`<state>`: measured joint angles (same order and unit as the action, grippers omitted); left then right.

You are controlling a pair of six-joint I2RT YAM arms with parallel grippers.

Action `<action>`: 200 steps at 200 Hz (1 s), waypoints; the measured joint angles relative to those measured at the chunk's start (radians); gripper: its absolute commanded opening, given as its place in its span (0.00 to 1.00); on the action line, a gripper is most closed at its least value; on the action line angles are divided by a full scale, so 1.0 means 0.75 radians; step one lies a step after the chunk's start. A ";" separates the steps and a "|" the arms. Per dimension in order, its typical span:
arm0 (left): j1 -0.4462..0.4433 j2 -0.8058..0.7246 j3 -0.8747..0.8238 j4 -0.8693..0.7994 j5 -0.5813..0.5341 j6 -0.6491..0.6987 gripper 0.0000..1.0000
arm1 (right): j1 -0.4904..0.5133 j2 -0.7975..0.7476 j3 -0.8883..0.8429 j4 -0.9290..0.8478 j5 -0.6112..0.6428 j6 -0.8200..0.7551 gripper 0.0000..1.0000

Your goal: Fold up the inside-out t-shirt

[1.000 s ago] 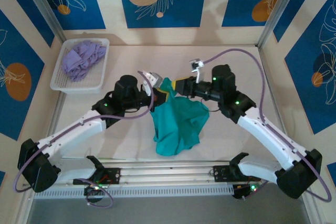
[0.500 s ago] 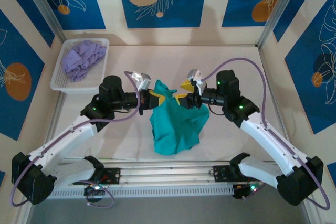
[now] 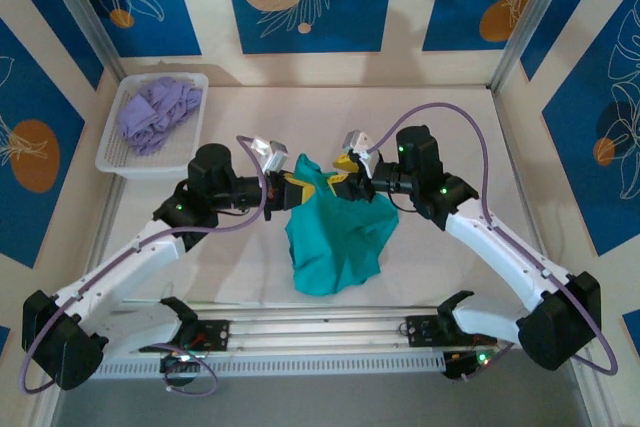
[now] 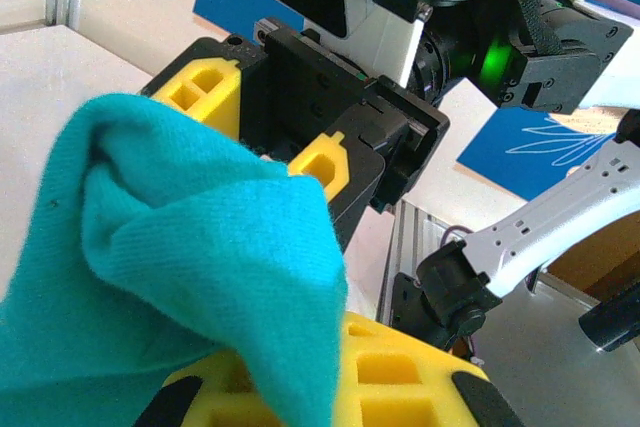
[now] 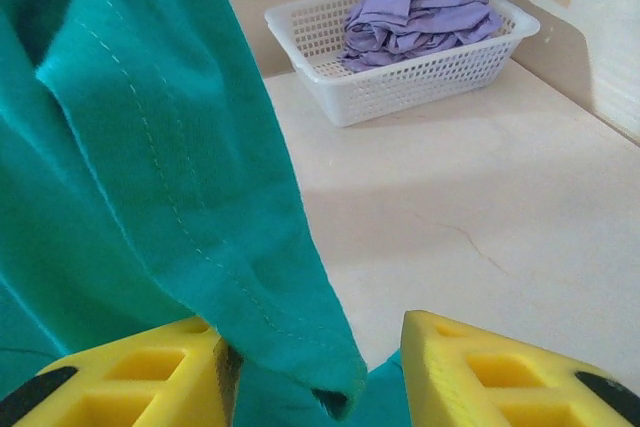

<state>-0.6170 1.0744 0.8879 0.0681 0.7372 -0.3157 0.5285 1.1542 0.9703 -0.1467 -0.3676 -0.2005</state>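
The teal inside-out t-shirt (image 3: 335, 237) hangs bunched between the two arms, its lower part resting on the table. My left gripper (image 3: 288, 187) is shut on its upper left corner. In the left wrist view the cloth (image 4: 180, 277) drapes over my yellow lower finger (image 4: 420, 377). My right gripper (image 3: 343, 179) faces it from the right at the shirt's top edge. Its yellow fingers (image 5: 500, 372) stand apart, open, with a stitched hem fold (image 5: 300, 347) hanging loose between them. No print shows.
A white basket (image 3: 130, 160) holding a lavender garment (image 3: 155, 112) stands at the table's back left; the right wrist view shows the same basket (image 5: 420, 82). Pale tabletop (image 3: 450, 127) spreads around the shirt. Metal rails (image 3: 320, 332) run along the near edge.
The left gripper pulled left with the shirt corner, then held still. The right gripper moved down to the shirt's top edge, its jaws widening and then narrowing.
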 measured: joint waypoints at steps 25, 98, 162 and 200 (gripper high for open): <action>0.000 0.000 0.000 0.000 0.001 0.000 0.00 | -0.010 0.002 0.005 -0.003 -0.009 -0.014 0.33; 0.002 -0.009 0.003 -0.107 -0.424 0.012 0.14 | -0.169 0.040 0.066 0.152 -0.297 0.449 0.00; -0.008 0.041 0.137 -0.373 -0.869 0.085 0.55 | -0.125 0.012 0.038 0.230 -0.358 1.014 0.00; -0.189 -0.057 0.142 -0.458 -0.996 0.161 0.58 | -0.083 0.020 0.038 0.179 -0.315 1.062 0.00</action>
<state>-0.7586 1.0313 0.9943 -0.2756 -0.0097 -0.1951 0.4664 1.1694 0.9985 -0.0124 -0.6041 0.5961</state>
